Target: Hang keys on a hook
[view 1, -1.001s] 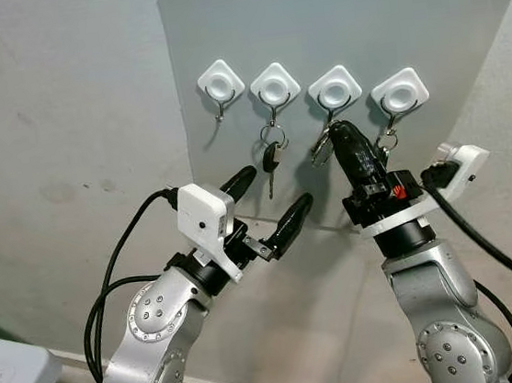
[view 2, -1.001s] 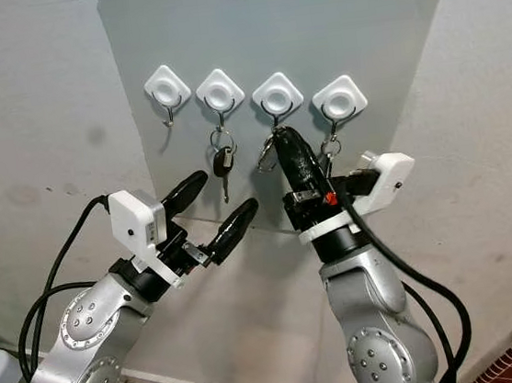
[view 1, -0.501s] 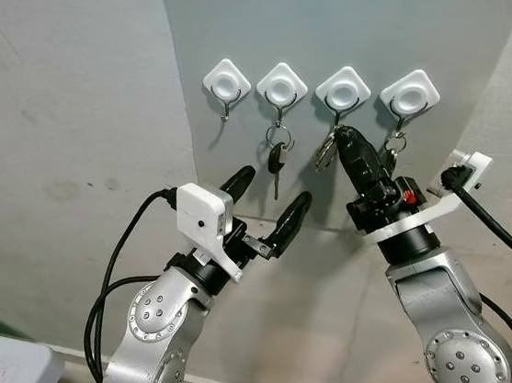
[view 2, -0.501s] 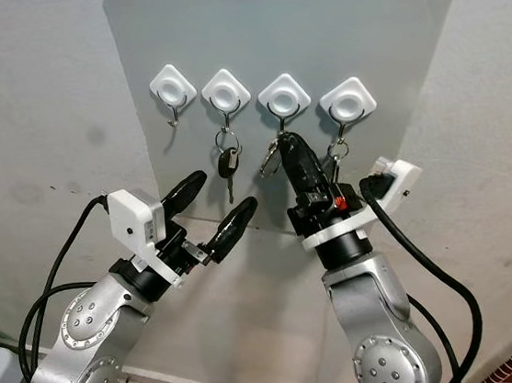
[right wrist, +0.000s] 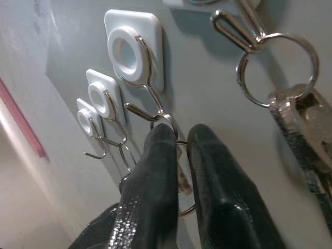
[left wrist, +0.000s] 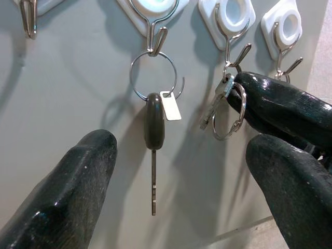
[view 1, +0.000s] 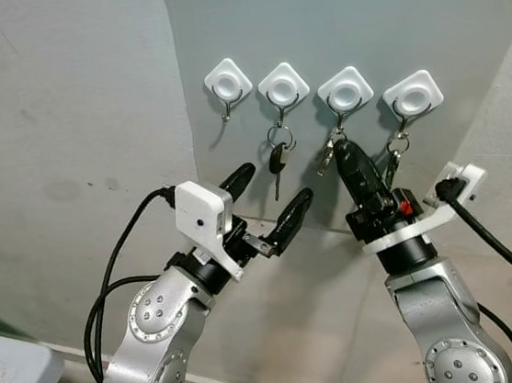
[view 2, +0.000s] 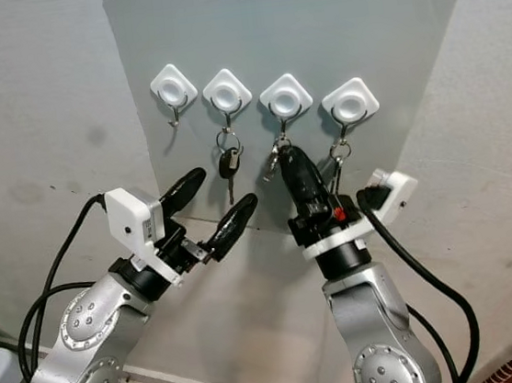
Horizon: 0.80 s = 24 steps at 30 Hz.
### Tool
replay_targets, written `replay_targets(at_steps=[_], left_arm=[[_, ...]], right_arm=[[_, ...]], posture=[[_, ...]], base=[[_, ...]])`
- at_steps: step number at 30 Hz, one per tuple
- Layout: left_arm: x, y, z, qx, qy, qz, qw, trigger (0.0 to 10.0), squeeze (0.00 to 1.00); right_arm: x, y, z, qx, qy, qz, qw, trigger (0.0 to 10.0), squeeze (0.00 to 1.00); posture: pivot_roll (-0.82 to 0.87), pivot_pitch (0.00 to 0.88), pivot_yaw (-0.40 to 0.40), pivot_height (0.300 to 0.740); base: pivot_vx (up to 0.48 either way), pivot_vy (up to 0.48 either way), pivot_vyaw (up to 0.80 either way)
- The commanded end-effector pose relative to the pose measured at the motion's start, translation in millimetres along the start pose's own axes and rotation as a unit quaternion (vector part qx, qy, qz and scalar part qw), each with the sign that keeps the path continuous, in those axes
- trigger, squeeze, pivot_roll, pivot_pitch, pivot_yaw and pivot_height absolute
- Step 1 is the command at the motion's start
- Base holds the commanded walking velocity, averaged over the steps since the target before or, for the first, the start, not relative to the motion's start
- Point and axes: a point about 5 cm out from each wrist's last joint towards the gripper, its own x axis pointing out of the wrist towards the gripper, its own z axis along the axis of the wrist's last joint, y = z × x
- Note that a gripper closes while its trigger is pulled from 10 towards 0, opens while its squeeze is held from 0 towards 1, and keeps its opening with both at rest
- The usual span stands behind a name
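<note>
On the grey wall panel (view 1: 462,48), the right claw (view 1: 344,152) was by the keys (left wrist: 224,106) at the third hook (view 1: 338,123), while the left claw (view 1: 266,198) stood wide open, empty, below the black key (view 1: 275,162).

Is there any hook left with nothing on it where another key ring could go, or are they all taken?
The leftmost white square hook hangs bare, beside open grey board. The second holds a black-headed key. Crowded to the right: the right gripper is beside a silver key ring at the third hook, close to the fourth's keys.
</note>
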Motion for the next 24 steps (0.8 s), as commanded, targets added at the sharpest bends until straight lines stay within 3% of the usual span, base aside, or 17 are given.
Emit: replay_targets(at_steps=[1, 8, 12, 13, 15, 18, 24], left_arm=[[-0.1, -1.0, 2.7, 0.003, -0.003, 0.000, 1.000, 10.0, 0.00], [-0.6, -1.4, 2.1, 0.003, -0.003, 0.003, 1.000, 10.0, 0.00], [-1.1, -0.6, 1.5, -0.002, -0.004, 0.011, 1.000, 10.0, 0.00], [-1.5, 0.7, 1.0, -0.002, -0.005, 0.021, 1.000, 10.0, 0.00], [-1.8, 1.2, 0.9, -0.001, -0.007, 0.026, 1.000, 10.0, 0.00], [-1.8, 1.2, 0.2, -0.002, -0.006, 0.029, 1.000, 10.0, 0.00], [-1.9, 2.0, -0.4, -0.001, -0.006, 0.033, 0.999, 10.0, 0.00]], right_arm=[[-2.5, -7.1, -3.7, 0.000, 0.010, -0.022, 1.000, 10.0, 1.00], [-3.8, -8.3, -5.2, -0.009, 0.012, -0.020, 1.000, 10.0, 1.00], [-6.3, -11.4, -5.0, -0.039, 0.014, -0.023, 0.999, 10.0, 1.00], [-8.1, -16.6, -2.0, -0.119, 0.010, -0.032, 0.992, 10.0, 1.00], [-8.3, -18.8, 1.3, -0.176, 0.000, -0.035, 0.984, 10.0, 1.00], [-7.5, -18.7, 3.6, -0.207, -0.011, -0.032, 0.978, 10.0, 1.00], [-4.6, -15.3, 5.8, -0.185, -0.028, -0.022, 0.982, 10.0, 1.00]], posture=[[0.04, 0.021, -0.032, 0.740], [0.04, 0.014, -0.035, 0.740], [0.04, 0.010, -0.038, 0.740], [0.04, 0.013, -0.038, 0.740], [0.04, 0.016, -0.038, 0.740], [0.04, 0.019, -0.036, 0.740], [0.04, 0.024, -0.036, 0.740]], base=[[0.000, 0.000, 0.00], [0.000, 0.000, 0.00], [0.000, 0.000, 0.00], [0.000, 0.000, 0.00], [0.000, 0.000, 0.00], [0.000, 0.000, 0.00], [0.000, 0.000, 0.00]])
